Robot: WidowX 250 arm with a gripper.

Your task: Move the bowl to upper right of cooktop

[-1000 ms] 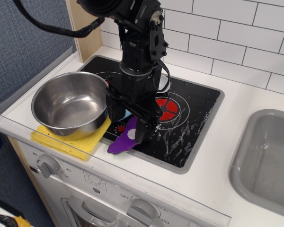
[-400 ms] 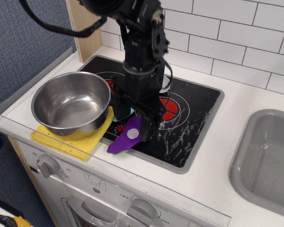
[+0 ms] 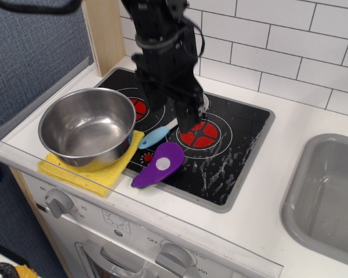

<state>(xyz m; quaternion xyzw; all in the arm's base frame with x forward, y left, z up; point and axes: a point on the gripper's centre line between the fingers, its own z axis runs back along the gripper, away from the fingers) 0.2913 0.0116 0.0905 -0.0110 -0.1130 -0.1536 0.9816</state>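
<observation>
Hovering over the cooktop (image 3: 238, 139), the hand (image 3: 173, 116) spreads empty, hiding the spoon's (image 3: 155, 137) bowl end.

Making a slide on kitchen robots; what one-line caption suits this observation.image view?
Robot gripper hovers over the cooktop while the steel bowl sits on a yellow sponge at its front left.

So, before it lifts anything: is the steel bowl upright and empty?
Upright and empty. The bowl sits rim-up on the yellow sponge cloth, and its bare shiny inside shows nothing in it.
</observation>
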